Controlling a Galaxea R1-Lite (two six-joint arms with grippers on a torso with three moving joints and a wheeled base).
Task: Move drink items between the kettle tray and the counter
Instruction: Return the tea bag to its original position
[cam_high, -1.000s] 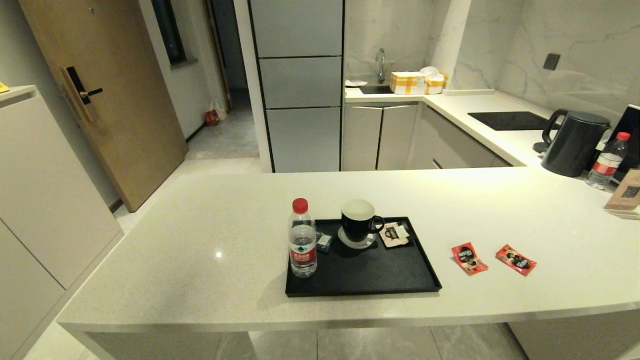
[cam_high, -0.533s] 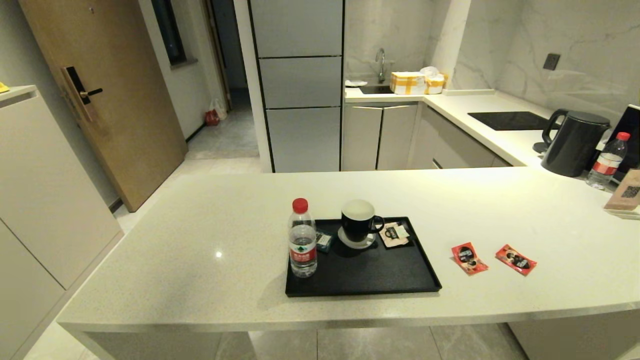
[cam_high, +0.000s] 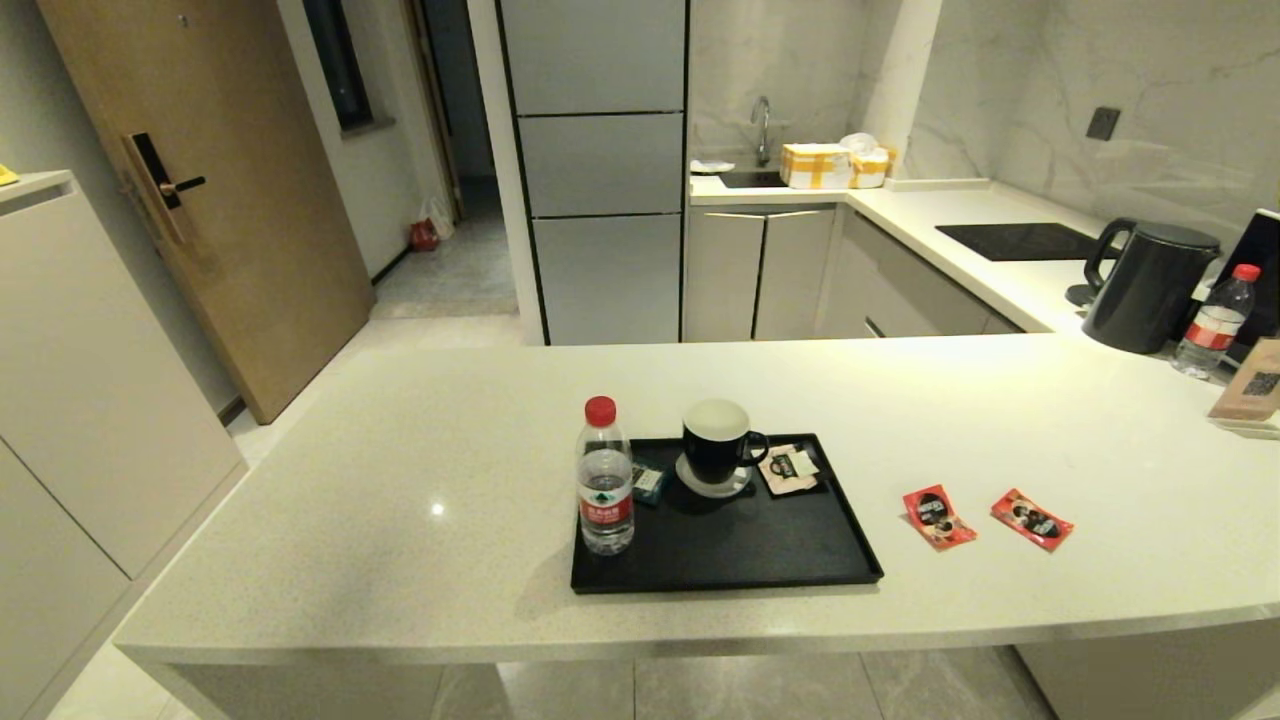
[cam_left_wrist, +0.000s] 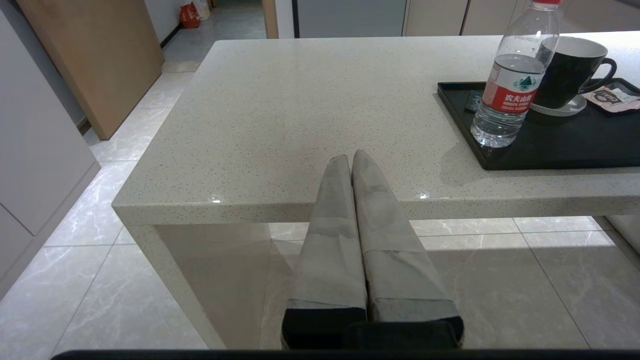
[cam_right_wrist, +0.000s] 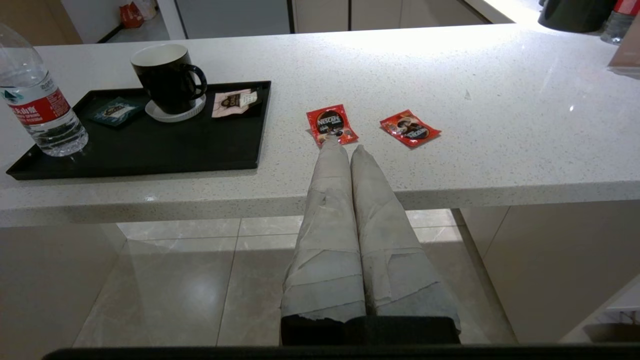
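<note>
Two red Nescafé sachets (cam_high: 938, 517) on the counter (cam_high: 400, 480), right of the kettle tray (cam_high: 740, 570).
Left gripper (cam_left_wrist: 350, 159) and right gripper (cam_right_wrist: 342, 148), both clenched empty, point towards the near edge; flat foil may slide when pinched.

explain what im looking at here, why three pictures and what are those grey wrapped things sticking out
It is a two-armed robot at a kitchen counter. One picture looks down from its head; the other two come from cameras on each wrist. The grey wrapped things are the left gripper and right gripper, both shut, holding nothing, held off the counter's near edge. On the counter, a black tray carries a water bottle, a mug on a coaster and two small packets. Two red sachets lie on the counter beside the tray.
</note>
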